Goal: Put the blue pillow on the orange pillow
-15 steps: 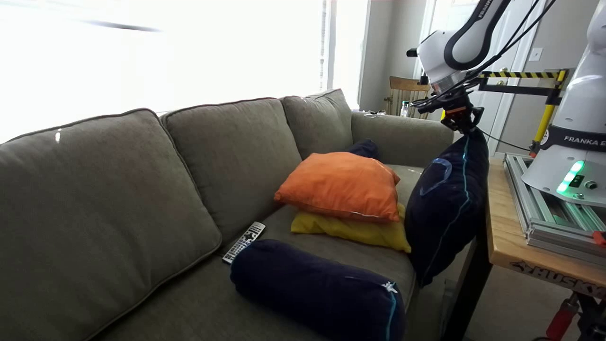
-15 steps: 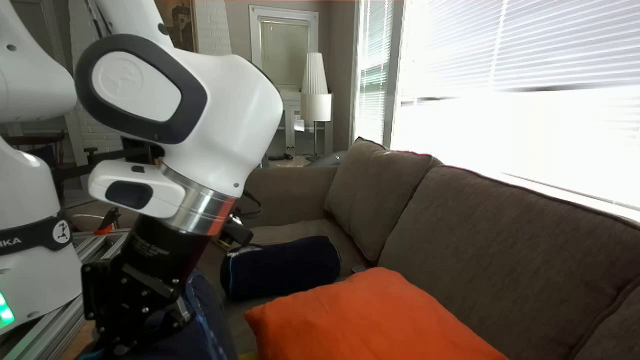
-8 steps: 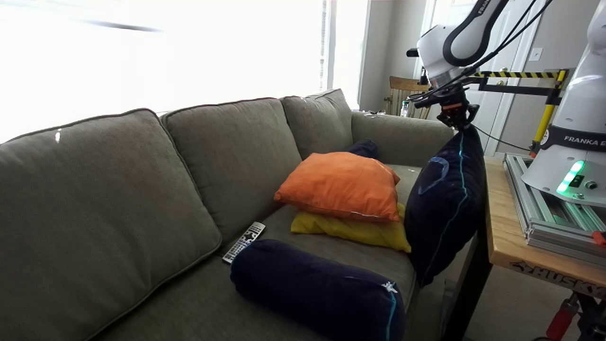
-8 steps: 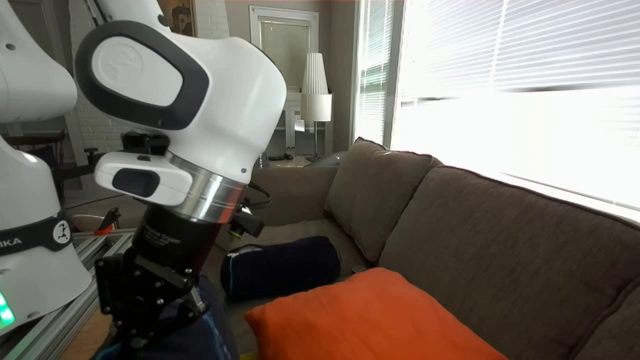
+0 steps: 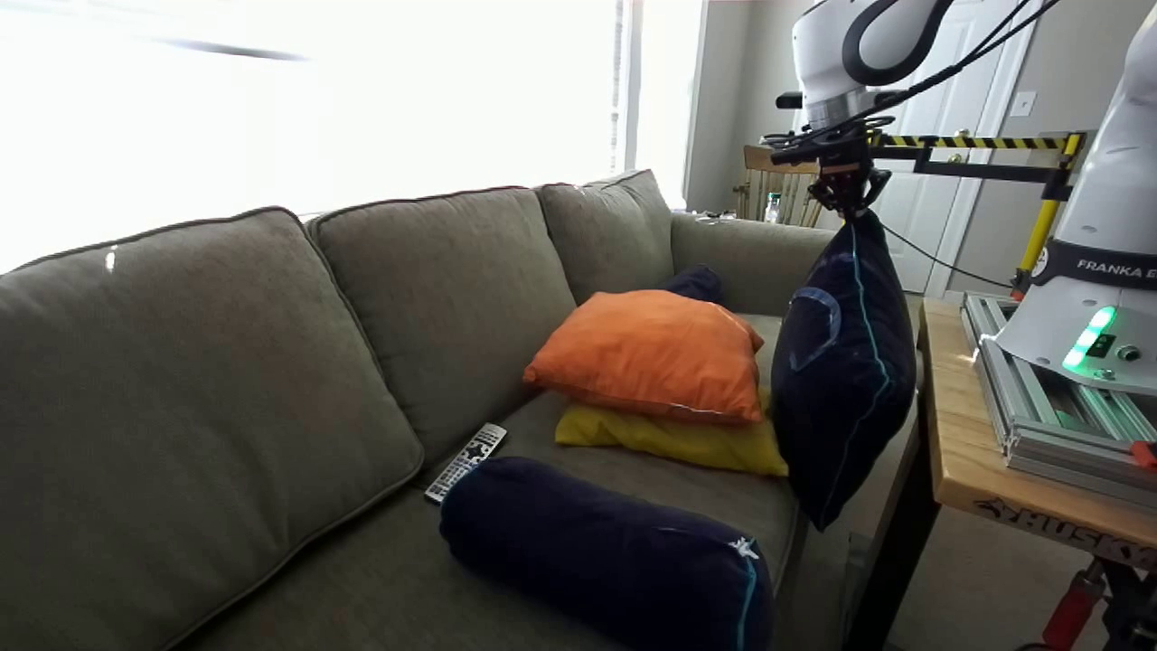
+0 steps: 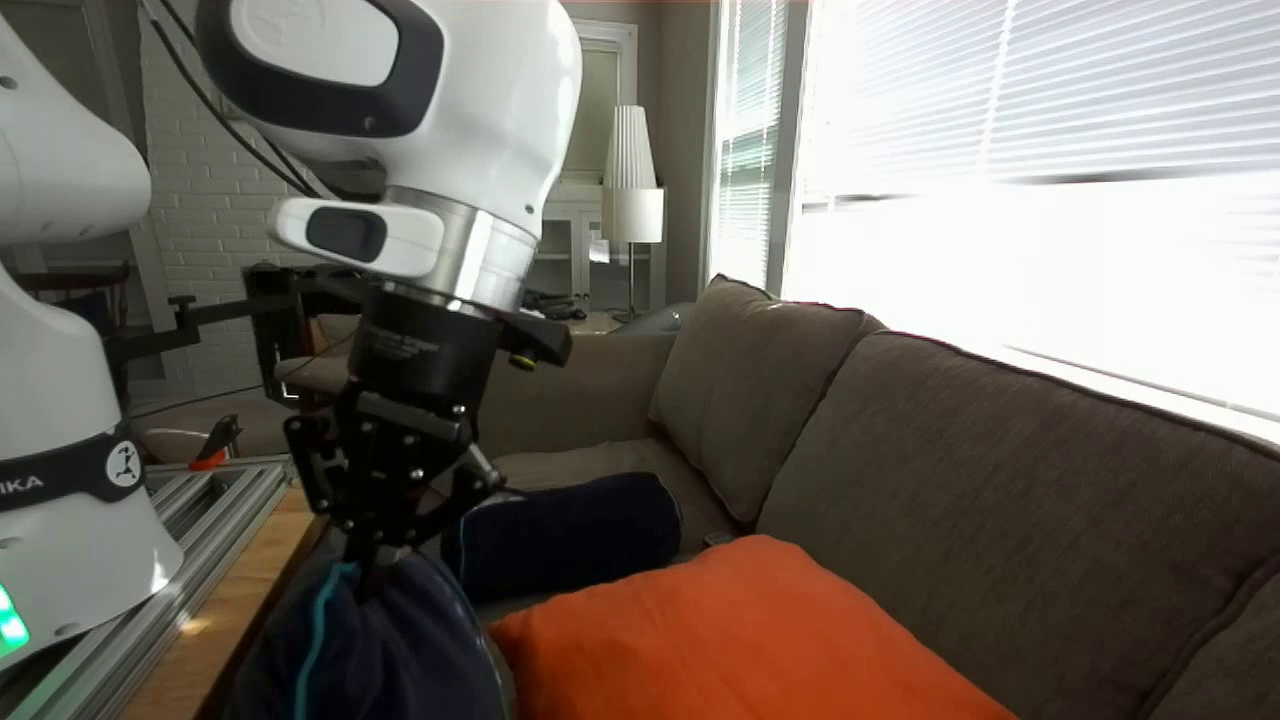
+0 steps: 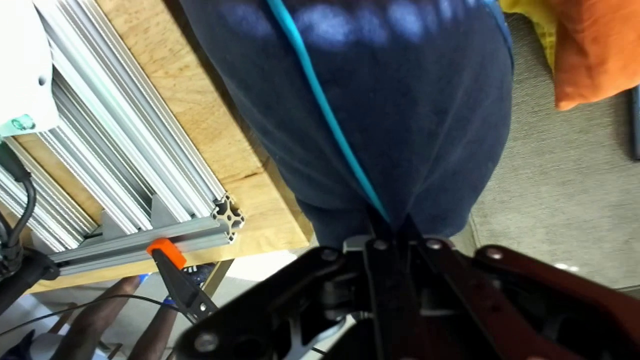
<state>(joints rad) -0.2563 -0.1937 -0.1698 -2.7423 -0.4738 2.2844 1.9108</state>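
The step in hand looks like the lift and carry, with the placing not yet done. The hand point(image 7: 393, 227) is drawn narrow, pinching the top corner of the blue pillow point(image 5: 845, 389), which hangs upright between the sofa point(image 5: 434, 271) and the desk point(image 5: 963, 398); its lowest corner appears to dip below the sofa's front edge. In an exterior view it is just right of the orange pillow point(image 5: 646, 353), which lies on the yellow pillow point(image 5: 673, 441); in the wrist view a strip of sofa shows between blue and orange. The next move probably calls for more height, so that low corner clears the orange pillow, then a swing left and a lowering. Compared with half a second ago, the hand is higher, more upright and farther from the desk; the blue pillow has risen with it, while the orange pillow lies unmoved.
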